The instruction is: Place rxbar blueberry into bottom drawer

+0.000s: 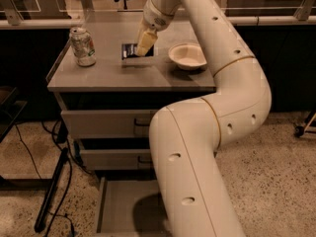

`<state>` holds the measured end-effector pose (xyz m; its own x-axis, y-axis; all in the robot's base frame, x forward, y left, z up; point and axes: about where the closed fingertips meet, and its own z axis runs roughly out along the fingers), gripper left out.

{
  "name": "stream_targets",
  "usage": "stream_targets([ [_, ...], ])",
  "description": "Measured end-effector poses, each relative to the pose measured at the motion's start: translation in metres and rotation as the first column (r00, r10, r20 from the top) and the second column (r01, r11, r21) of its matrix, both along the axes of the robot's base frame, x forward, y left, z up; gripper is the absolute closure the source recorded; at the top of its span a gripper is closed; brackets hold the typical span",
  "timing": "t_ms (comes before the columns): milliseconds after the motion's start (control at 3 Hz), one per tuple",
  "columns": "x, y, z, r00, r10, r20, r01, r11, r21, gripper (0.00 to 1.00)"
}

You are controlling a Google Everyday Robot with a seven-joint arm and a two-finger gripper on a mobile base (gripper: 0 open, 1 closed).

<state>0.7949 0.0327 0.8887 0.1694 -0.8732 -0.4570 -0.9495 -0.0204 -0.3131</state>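
The rxbar blueberry [129, 51], a small dark flat bar, hangs just above the grey cabinet top [98, 75], held near its middle. My gripper [144, 46] reaches down from the pale arm and is shut on the bar, between the soda can and the bowl. The bottom drawer [121, 206] stands pulled open near the floor, with a plain grey inside. My arm's lower link hides the drawer's right part.
A soda can [83, 46] stands upright at the left of the cabinet top. A white bowl [187, 56] sits at the right. Two closed drawers [103, 122] lie above the open one. A black stand and cables [52, 191] lie on the floor to the left.
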Motion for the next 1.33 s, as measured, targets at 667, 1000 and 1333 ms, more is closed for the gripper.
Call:
stream_targets([
  [667, -0.007, -0.001, 0.074, 0.991, -0.012, 0.134, 0.008, 0.999, 0.035, 1.0],
  [1000, -0.014, -0.004, 0.078, 0.9927, -0.034, 0.115, 0.033, 0.999, 0.013, 1.0],
  [1333, -0.03, -0.006, 0.087, 0.9947, -0.073, 0.073, 0.07, 0.997, 0.032, 1.0],
])
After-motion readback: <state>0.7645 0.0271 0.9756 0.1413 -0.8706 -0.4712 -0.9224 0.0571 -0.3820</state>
